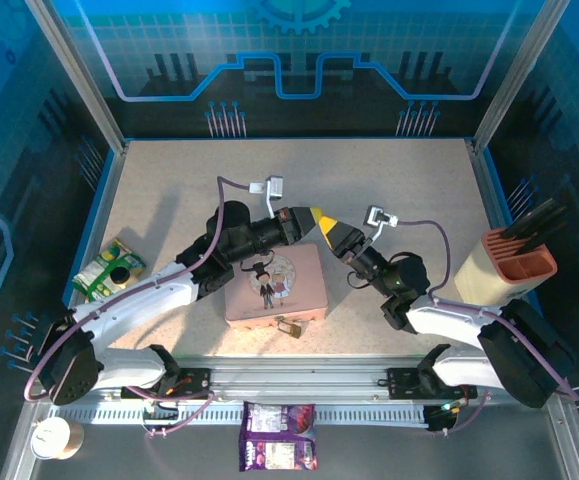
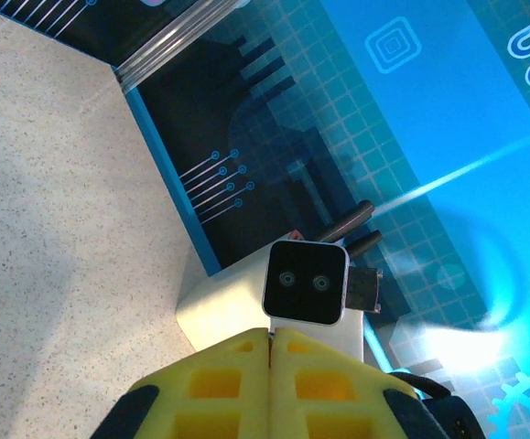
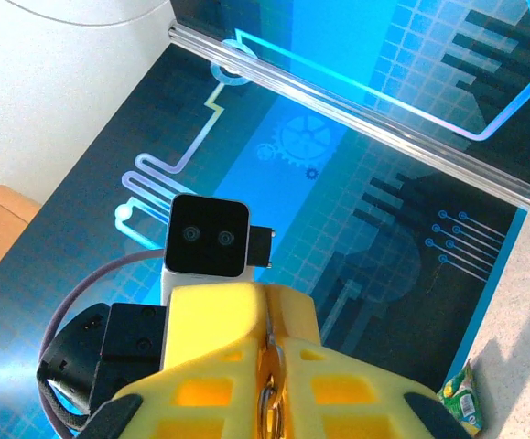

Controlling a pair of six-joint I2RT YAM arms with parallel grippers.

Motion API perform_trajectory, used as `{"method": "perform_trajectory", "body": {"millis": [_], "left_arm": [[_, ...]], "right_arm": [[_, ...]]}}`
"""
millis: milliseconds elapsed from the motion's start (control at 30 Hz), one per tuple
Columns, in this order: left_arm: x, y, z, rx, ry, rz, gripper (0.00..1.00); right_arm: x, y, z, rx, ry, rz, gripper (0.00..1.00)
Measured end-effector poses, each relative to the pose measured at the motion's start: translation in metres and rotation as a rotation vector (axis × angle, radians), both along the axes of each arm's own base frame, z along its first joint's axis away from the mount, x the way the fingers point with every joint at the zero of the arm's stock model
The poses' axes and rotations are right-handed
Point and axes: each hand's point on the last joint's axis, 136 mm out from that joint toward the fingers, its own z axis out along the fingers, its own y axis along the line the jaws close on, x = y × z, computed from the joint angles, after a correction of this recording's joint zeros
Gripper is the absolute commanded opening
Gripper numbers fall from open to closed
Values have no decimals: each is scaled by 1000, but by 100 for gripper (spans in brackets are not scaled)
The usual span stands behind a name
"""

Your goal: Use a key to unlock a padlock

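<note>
Right jaws clamped on key (image 3: 268,402); left jaws pressed together.
Padlock (image 1: 289,326) on bench (image 1: 419,190), just beside pink tin's (image 1: 274,285) near edge, apart from both jaws.

Table (image 1: 419,180): tin (image 1: 299,290) lies near the middle of the near edge. Padlock (image 1: 290,327) lies on the table at the tin's near side, toward its right end, touching or just beside it. Packet (image 1: 109,270) lies at the left edge. Holder (image 1: 499,270) stands at the right edge.

Left gripper (image 1: 312,209) and right gripper (image 1: 342,239) meet tip to tip above the tin's far right corner. Key (image 3: 269,402) sits between the right gripper's fingers.

Off the table, before the near edge: cup (image 1: 53,437) by the left corner, pouch (image 1: 277,450) about mid-edge.
</note>
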Motion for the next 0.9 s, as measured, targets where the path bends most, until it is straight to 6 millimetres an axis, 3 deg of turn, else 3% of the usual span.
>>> {"method": "perform_trajectory", "body": {"millis": [167,367,400,533,667,900], "left_arm": [[0,1,0,2,-4,3,0],[1,1,-4,16,6,10,0],[1,2,-6,21,7,13,3],[0,9,-17,63,35,47,30],[3,38,-32,178,86,145,43],[-8,97,-49,480,272,301,50]], "right_arm": [[0,1,-1,-1,9,4,0],[1,0,-6,-25,39,0,0],[1,0,-7,-34,47,-1,0],[0,-3,-17,-103,96,-10,0],[6,-20,-24,-189,133,-73,0],[-5,-37,-26,-494,147,-131,0]]}}
